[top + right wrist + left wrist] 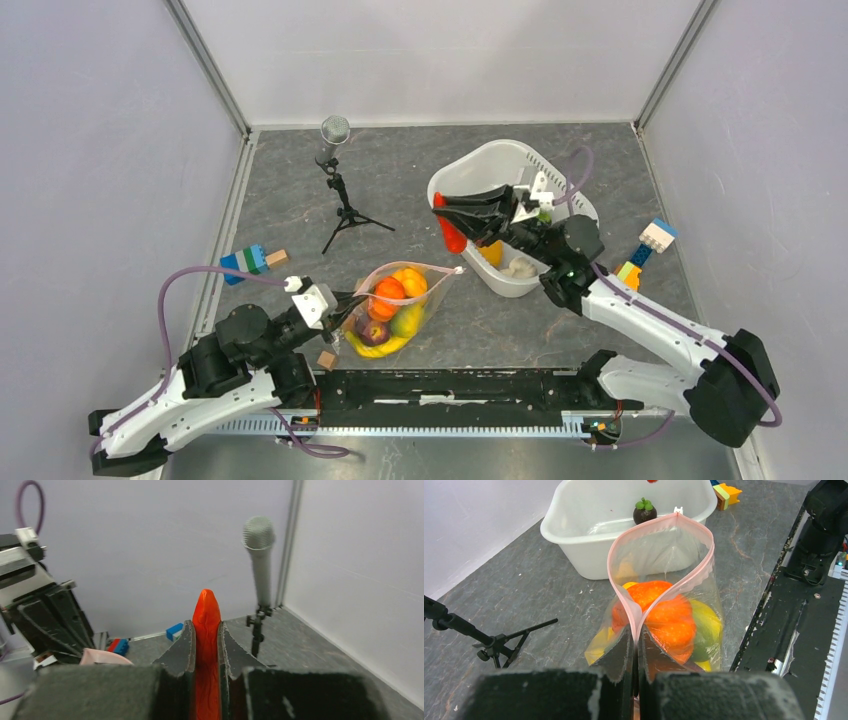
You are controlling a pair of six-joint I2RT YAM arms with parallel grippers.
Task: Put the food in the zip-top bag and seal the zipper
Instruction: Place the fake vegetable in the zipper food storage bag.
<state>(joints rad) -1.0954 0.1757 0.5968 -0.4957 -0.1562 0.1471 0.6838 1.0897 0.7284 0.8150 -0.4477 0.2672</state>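
The zip-top bag [400,300] lies near the front of the table with its mouth gaping toward the tub. Inside it are orange food [664,615], a yellow-green piece [706,627] and yellow pieces. My left gripper [636,635] is shut on the near end of the pink zipper [621,597], where both sides of the strip meet. My right gripper [205,630] is shut on a long red food piece [206,612]. It holds the piece in the air over the tub's left rim, beyond the bag. A dark maroon fruit with a green top [644,511] sits in the tub.
The white tub [520,170] stands at the back right with a few pieces left inside. A microphone on a black tripod [335,135] stands at the back left. Block stacks lie at the left [250,260] and right [645,250]. A small wooden cube [326,358] rests by the left gripper.
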